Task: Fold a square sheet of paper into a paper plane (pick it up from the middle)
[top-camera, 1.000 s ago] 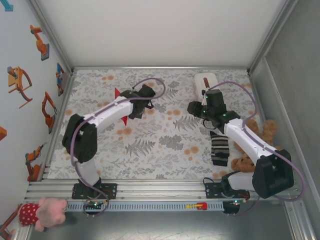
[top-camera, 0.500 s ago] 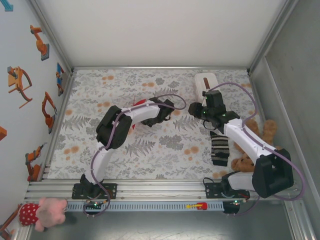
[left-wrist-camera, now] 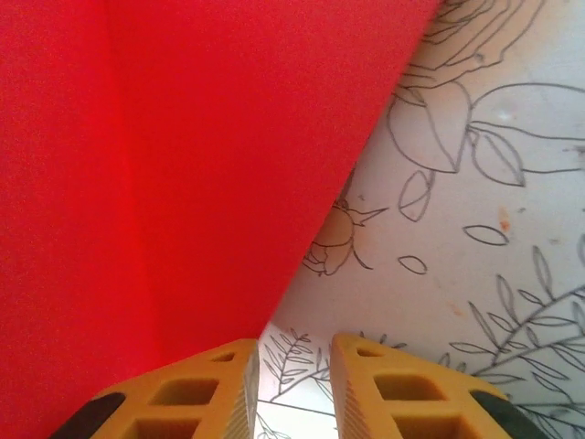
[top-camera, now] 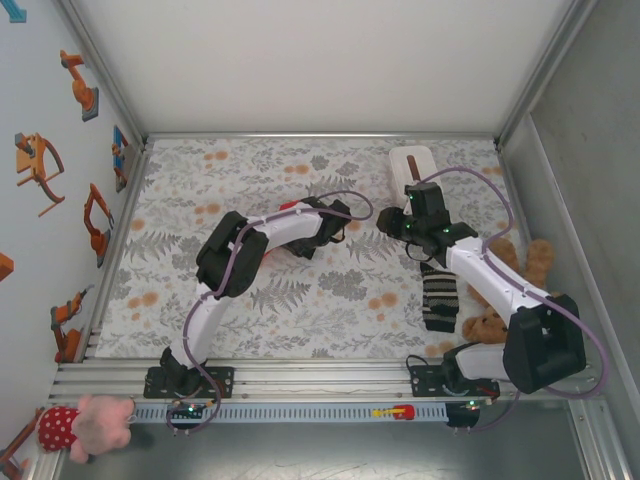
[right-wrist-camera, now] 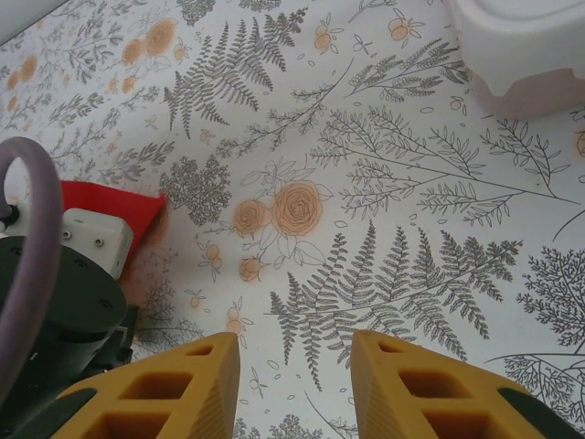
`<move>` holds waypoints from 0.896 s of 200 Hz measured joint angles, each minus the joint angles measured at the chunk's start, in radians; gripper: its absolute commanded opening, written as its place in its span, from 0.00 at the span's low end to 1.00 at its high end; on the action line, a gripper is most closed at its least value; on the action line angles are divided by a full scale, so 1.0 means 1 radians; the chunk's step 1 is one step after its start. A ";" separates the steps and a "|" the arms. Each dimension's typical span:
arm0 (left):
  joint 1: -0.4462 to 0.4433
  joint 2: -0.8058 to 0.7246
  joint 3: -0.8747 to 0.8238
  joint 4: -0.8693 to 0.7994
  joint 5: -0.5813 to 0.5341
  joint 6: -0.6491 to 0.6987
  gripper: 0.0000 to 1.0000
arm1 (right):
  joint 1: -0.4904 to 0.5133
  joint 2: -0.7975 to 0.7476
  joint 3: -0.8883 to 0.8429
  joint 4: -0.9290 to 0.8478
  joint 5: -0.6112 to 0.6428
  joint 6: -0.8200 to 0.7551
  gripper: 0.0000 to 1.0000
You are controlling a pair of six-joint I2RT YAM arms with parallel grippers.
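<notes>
- Left jaws: slightly apart with a narrow gap. Nothing is in it; the table print shows between the yellow fingers (left-wrist-camera: 196,389).
- Red paper (left-wrist-camera: 183,155) sits directly ahead of the left jaws. Its lower edge comes down to the tip of the left-hand finger, but I can't tell if it touches or overlaps.
- One straight crease runs down the red paper. Its slanted edge lies over the floral table (left-wrist-camera: 494,229).
- Top view: the left arm (top-camera: 240,245) bends across the middle of the table with its wrist over the red paper. A red sliver pokes out on the far side.
- Right jaws: apart with a wider gap and empty, hanging over bare floral table.
- Right wrist view: a corner of the red paper shows off to the left, partly under the left arm's wrist and well apart from the right jaws.
- White box (right-wrist-camera: 521,55) is ahead and to the right of the right jaws, at the far right of the table.
- Striped sock (top-camera: 438,295) and teddy bear (top-camera: 488,325) lie at the table's right side, by the right arm (top-camera: 490,280).
- Pink plush toy (top-camera: 90,420) is off the table at the near-left corner.
</notes>
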 measured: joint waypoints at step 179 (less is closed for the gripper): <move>0.178 -0.596 -0.522 0.438 0.587 -0.203 0.78 | -0.001 0.043 -0.011 0.057 -0.057 0.051 0.46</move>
